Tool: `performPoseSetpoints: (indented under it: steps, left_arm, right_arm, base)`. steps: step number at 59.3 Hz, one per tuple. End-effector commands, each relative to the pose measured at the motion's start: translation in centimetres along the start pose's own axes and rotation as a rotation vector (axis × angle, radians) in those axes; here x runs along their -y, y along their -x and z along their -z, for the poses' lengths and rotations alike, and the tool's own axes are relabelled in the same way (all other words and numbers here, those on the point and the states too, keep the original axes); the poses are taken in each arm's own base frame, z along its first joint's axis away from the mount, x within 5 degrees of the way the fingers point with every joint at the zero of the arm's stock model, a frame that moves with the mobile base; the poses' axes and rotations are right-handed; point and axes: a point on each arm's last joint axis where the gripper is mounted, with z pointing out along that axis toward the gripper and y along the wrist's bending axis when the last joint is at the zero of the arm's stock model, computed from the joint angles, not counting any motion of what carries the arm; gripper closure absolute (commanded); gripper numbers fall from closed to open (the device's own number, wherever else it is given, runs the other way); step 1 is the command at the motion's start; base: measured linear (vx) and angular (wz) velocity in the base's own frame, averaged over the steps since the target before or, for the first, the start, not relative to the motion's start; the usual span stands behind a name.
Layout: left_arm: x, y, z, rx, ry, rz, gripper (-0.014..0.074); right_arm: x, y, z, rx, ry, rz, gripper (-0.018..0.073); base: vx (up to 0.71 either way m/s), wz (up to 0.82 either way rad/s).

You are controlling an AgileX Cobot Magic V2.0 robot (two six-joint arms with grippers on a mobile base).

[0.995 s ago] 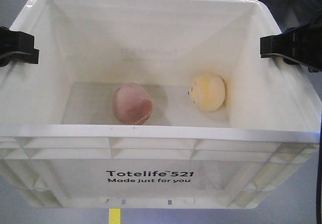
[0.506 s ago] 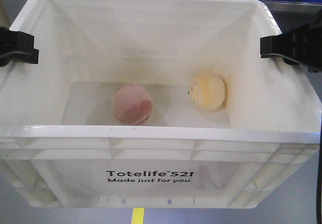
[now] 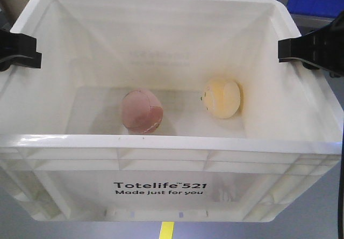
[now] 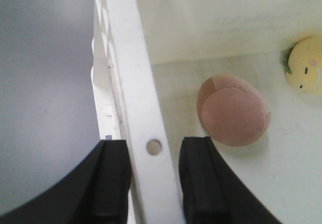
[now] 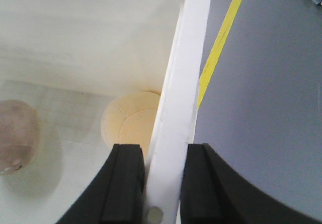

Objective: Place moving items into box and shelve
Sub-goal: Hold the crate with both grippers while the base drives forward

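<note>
Box [image 3: 172, 141] is up in the air between my two arms, filling nearly the whole front view, print side facing the camera. Both moving items are already inside on the bottom: the pink ball [image 3: 141, 110] left of centre and the cream ball [image 3: 221, 98] over to the right, close to the right wall, well apart from each other. So the packing part looks done to me and what's left is the shelving bit

My left end effector [image 4: 154, 183] is clamped over the left rim, one finger outside the wall and one inside, just beside the little hole in the rim. My right end effector [image 5: 160, 183] is doing the mirror thing on the right rim, pinched narrow on the plastic. Gripping opposite edges makes sense, the crate's too wide for one arm and this way it hangs level so the balls don't roll out

Both arms come in from the sides in the upper part of the frame, wrists looking down along the rim. Floor [image 5: 271, 108] with a yellow line [image 3: 167, 230] is below, blue bins [image 3: 317, 0] at upper right
</note>
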Motion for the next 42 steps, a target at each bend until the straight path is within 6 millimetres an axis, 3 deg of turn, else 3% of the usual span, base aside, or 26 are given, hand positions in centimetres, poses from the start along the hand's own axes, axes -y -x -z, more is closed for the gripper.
performPoseSetpoints:
  steps: [1, 42]
  left_arm:
    - [0.74, 1.44, 2.57, 0.189, -0.072, -0.018, 0.0603]
    - [0.74, 1.44, 2.57, 0.189, -0.072, -0.018, 0.0603]
  right_arm:
    - [0.02, 2.08, 2.08, 0.196, -0.015, 0.049, 0.0565]
    - [0.03, 2.04, 2.08, 0.191, -0.016, 0.049, 0.0565]
  base:
    - [0.26, 0.16]
    - [0.29, 0.05]
